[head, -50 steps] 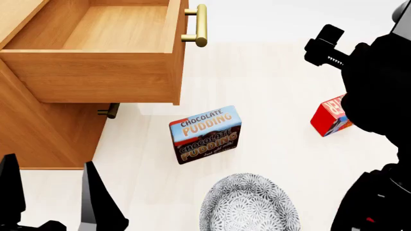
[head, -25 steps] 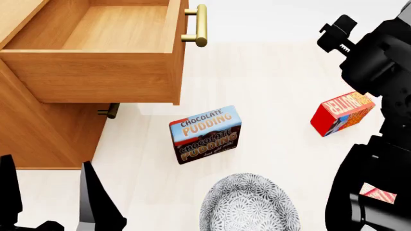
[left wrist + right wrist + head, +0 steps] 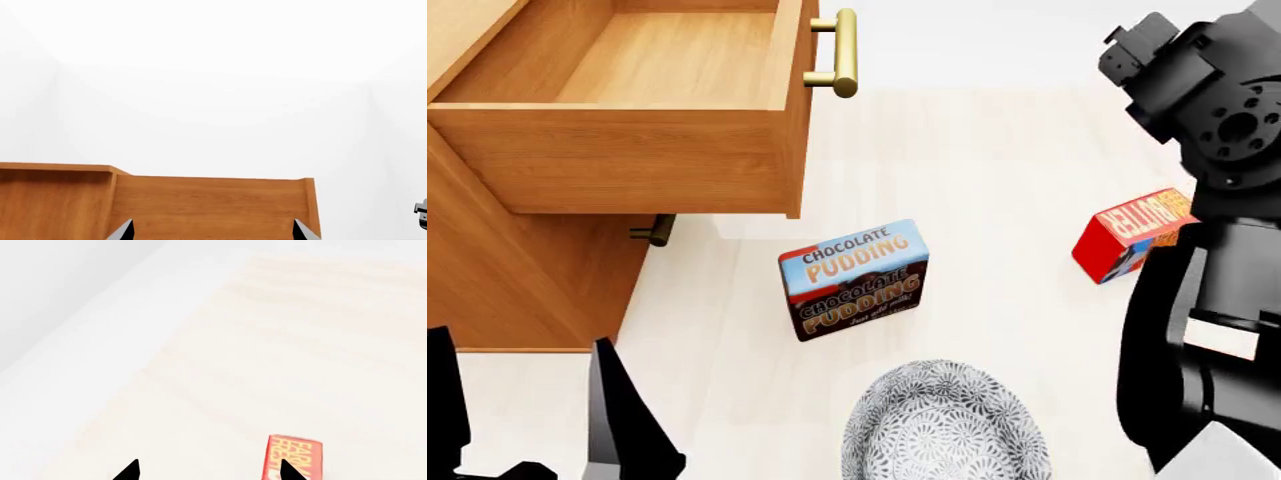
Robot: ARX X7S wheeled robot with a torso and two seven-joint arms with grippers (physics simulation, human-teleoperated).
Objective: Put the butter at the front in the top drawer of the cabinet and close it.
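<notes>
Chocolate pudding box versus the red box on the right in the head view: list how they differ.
The chocolate pudding box is mostly dark brown with a blue and red top band; the red box is red and orange. The pudding box lies in full view near the middle of the table, close to the patterned bowl; the red box sits further right, partly hidden behind the right arm. Both are printed rectangular cartons on the table, outside the open top drawer.

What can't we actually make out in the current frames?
- Red box, head view: its right end is hidden behind the right arm, label only partly readable.
- Another red box, right wrist view: cut off by the frame edge; contents unreadable.
- Lower drawer handle, head view: mostly hidden under the open top drawer.
- Patterned bowl, head view: cut off by the frame edge.
- Right claw: only the tips show.
</notes>
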